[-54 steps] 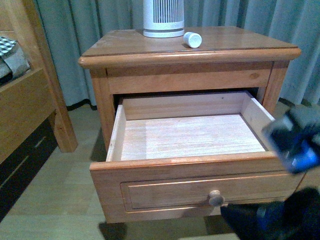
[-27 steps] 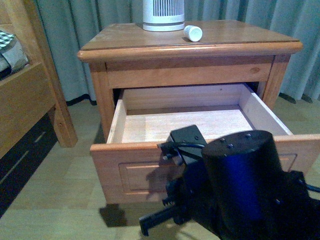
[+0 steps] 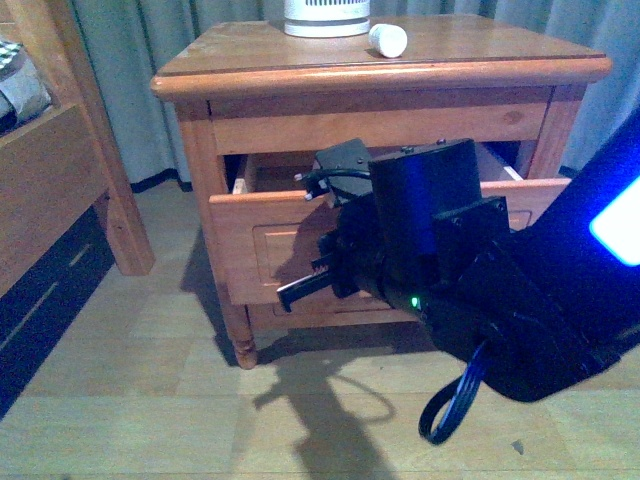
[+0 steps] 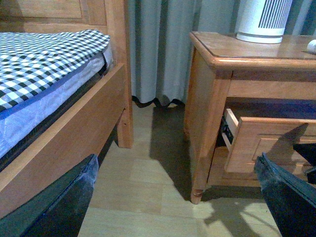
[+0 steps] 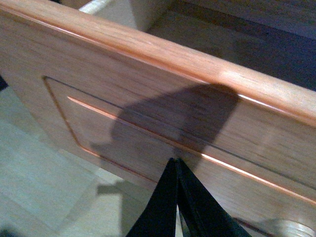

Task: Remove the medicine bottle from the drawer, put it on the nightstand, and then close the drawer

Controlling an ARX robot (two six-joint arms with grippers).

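right gripper [image 5: 177, 197] fingers pressed together right against the drawer [image 3: 262, 230] front, medicine bottle [image 3: 388, 40] lying up on the nightstand [image 3: 250, 60] above it, can't read any label

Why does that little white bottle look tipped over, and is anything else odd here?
The medicine bottle lies on its side on the nightstand top, beside the white tower device, rather than standing upright. The drawer is partly open, with the right gripper, fingers together, against its front. Nothing looks spilled or damaged.
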